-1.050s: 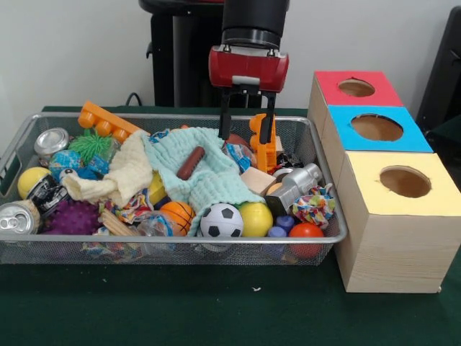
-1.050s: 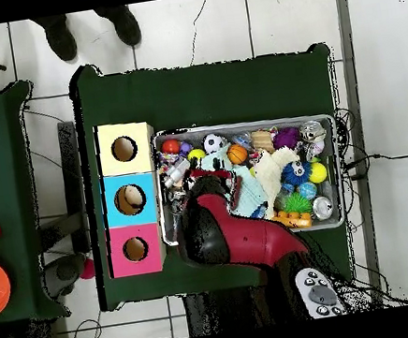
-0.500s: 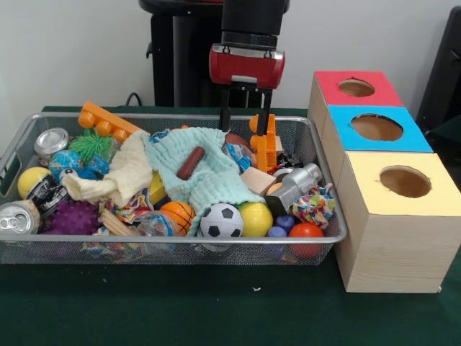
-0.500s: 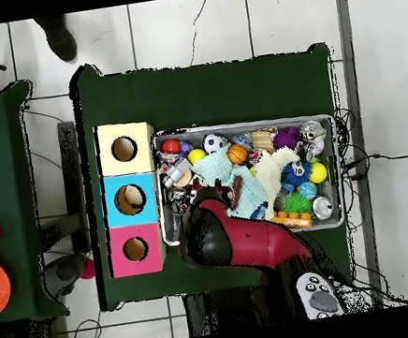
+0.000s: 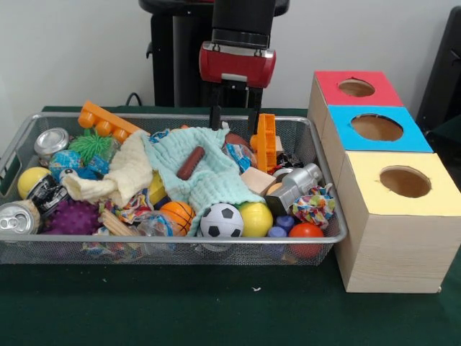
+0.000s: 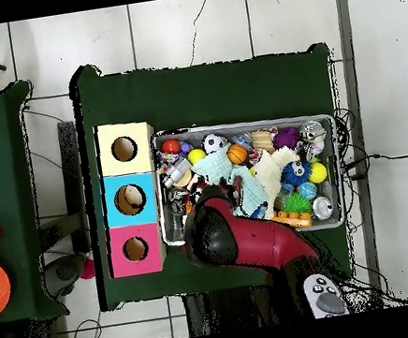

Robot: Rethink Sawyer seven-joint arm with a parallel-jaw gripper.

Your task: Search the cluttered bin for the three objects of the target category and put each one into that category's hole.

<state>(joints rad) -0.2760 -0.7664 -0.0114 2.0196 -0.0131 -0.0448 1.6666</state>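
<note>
- Hovering at the far rim of the wire-mesh bin (image 5: 325, 238), my red-and-black gripper (image 5: 233, 122) hung with its two dark fingers spread apart and nothing between them.
- Just beside it stood the orange plastic toy block (image 5: 266, 148), upright against the back wall; I judged it the nearest candidate, though the target category wasn't something I could read off the scene.
- The bin was piled full: a mint-green cloth (image 5: 209, 176) with a brown sausage-shaped piece (image 5: 191, 163) on it, a black-and-white mini football (image 5: 221, 220), a small orange basketball (image 5: 177, 214), a silver drink can (image 5: 19, 216).
- The three wooden boxes sat beside the bin, red-topped (image 5: 358, 88), blue-topped (image 5: 377, 128) and yellow-topped (image 5: 405, 182), each with a round hole.
- From overhead, all three holes looked alike, pale inside with a dark rim, so I couldn't count what had gone in.
- My call: the search stage, sorting mostly left to do.
</note>
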